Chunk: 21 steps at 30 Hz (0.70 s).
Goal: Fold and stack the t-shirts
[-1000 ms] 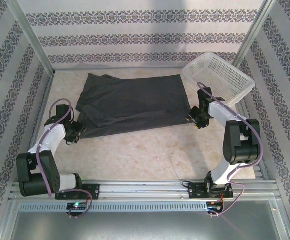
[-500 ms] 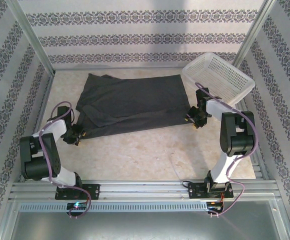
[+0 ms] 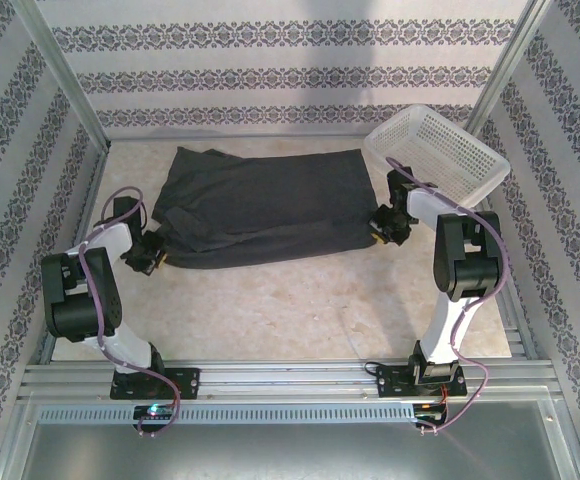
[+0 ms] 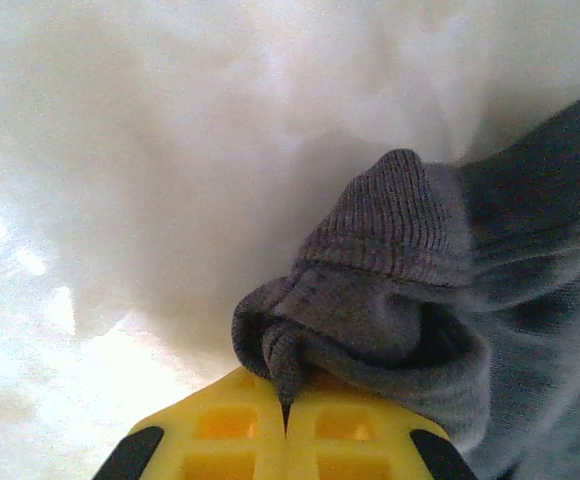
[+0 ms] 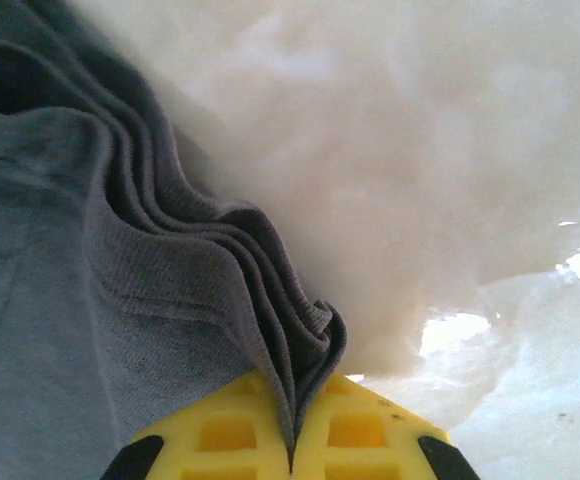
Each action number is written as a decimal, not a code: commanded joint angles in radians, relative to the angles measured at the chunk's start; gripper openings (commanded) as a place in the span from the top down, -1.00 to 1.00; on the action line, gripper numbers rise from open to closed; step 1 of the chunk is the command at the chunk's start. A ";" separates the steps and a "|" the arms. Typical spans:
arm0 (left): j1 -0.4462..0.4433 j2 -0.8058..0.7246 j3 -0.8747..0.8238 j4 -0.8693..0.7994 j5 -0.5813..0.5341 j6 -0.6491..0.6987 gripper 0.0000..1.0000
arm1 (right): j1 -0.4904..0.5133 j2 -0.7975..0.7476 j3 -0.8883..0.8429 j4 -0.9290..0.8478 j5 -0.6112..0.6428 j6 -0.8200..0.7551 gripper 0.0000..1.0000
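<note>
**T-shirt clamped at two corners**

The t-shirt [image 3: 260, 205] is spread on the table [image 3: 300, 300], in the half toward 12 o'clock, with its long side laid from 9 to 3 o'clock. Folded, rumpled cloth is seen along its 9 o'clock side.

The left gripper [image 3: 150, 252] is set low at the shirt's 8 o'clock corner. The right gripper [image 3: 385, 225] is set low at its 4 o'clock corner.

In the left wrist view the yellow fingers [image 4: 230, 435] are pressed together on the cloth. A thin pinch of a bunched, ribbed hem is caught in the seam between them, and the rest of the hem is rolled up just above.

In the right wrist view the fingers [image 5: 360, 435] are likewise closed on the shirt. Several stacked layers of its edge are gathered into the slit between them, and pale table is seen toward 3 o'clock.

The basket [image 3: 440, 150] is placed at 2 o'clock on the table, just beside the shirt's 2 o'clock corner.
</note>
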 commanded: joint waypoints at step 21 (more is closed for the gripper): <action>-0.020 -0.407 -0.019 -0.329 -0.125 -0.108 1.00 | -0.004 -0.255 -0.060 -0.150 0.019 0.000 1.00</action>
